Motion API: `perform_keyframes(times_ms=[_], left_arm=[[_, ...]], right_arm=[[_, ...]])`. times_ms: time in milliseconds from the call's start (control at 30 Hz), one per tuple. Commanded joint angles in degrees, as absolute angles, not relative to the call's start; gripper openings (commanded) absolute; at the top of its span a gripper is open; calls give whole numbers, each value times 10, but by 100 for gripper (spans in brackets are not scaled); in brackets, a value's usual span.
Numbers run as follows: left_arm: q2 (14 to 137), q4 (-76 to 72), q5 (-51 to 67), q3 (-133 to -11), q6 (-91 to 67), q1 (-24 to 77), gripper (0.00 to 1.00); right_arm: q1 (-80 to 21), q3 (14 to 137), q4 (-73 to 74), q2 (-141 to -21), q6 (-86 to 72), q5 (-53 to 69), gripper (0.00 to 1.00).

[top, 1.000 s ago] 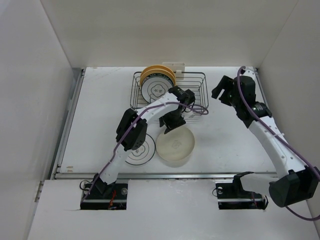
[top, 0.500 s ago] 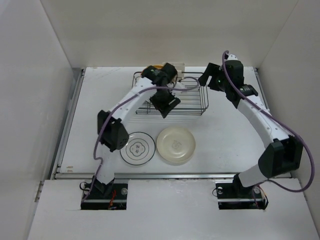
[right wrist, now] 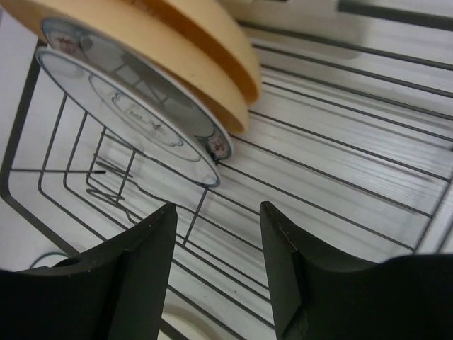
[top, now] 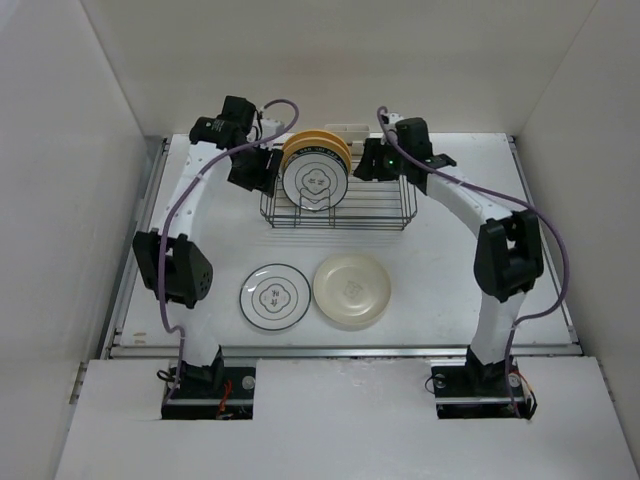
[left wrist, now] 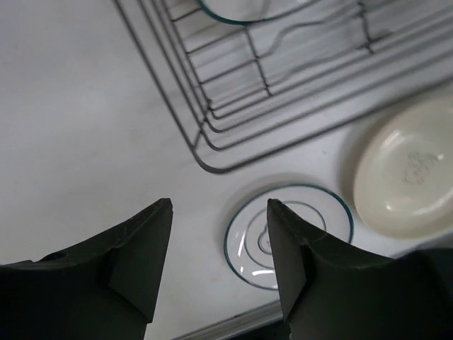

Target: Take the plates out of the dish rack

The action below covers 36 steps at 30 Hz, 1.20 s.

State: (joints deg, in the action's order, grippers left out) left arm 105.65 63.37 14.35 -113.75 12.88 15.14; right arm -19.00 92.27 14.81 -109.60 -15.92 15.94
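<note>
In dish rack [top: 385, 205], lettered plate [top: 315, 180] and yellow plate [top: 316, 139] were seen upright. Jaws of left gripper [left wrist: 219, 212] and right gripper [right wrist: 216, 212] were spread, empty. Plates were judged stiff, slick, fragile; upper rim was preferred for pinching.

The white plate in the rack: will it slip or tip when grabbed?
The white plate looks rigid and glazed, so probably slippery and breakable. Standing on edge beside the yellow plate, it might roll or tip once freed.
</note>
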Motion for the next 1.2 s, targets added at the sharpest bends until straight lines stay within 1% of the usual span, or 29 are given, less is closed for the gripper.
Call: perform_keyframes(times_ms=[0,100,200,267,333,433,467,533,567,600,633,667,733,767,800,833,933,1033,1100,1167], left_arm=[[1108,583,57,-1155,39,133,52],[1157,597,41,-1188,24,118,47],[1193,597,27,-1204,24,112,46],[1207,602,27,-1212,24,106,46],[1227,602,27,-1224,24,106,46],[1249,602,27,-1230,24,106,46],[1249,602,27,-1235,24,106,44],[1258,607,33,-1235,18,106,42],[1266,607,43,-1235,18,106,41],[1273,614,50,-1235,18,106,34],[1274,621,56,-1235,18,106,30],[1280,621,69,-1235,18,106,25],[1285,634,77,-1235,13,106,15],[1285,634,77,-1235,13,106,3],[1290,634,85,-1235,8,106,0],[1290,639,92,-1235,3,106,0],[1290,639,100,-1230,-8,106,0],[1290,639,105,-1230,-13,106,0],[1290,639,98,-1230,-13,106,0],[1285,639,91,-1230,-18,106,0]], right_arm=[[-214,976,130,-1118,-106,186,56],[-221,992,135,-1150,-101,177,55],[-226,1012,135,-1183,-95,184,55],[-231,1029,135,-1206,-95,189,53],[-231,1043,135,-1222,-95,189,50],[-231,1067,141,-1246,-95,195,50],[-231,1078,141,-1246,-95,195,50],[-231,1089,141,-1261,-89,200,47],[-231,1094,141,-1261,-89,206,40],[-231,1106,147,-1267,-89,222,36],[-231,1106,147,-1267,-83,229,31],[-231,1113,152,-1267,-77,236,21],[-231,1102,152,-1258,-66,256,13],[-231,1093,152,-1249,-55,256,10],[-231,1083,143,-1239,-50,256,2],[-231,1066,138,-1231,-44,244,0],[-236,1049,138,-1196,-29,208,1],[-236,1049,150,-1185,-15,179,7],[-236,1057,167,-1179,-9,157,7],[-236,1050,173,-1172,-9,140,1]])
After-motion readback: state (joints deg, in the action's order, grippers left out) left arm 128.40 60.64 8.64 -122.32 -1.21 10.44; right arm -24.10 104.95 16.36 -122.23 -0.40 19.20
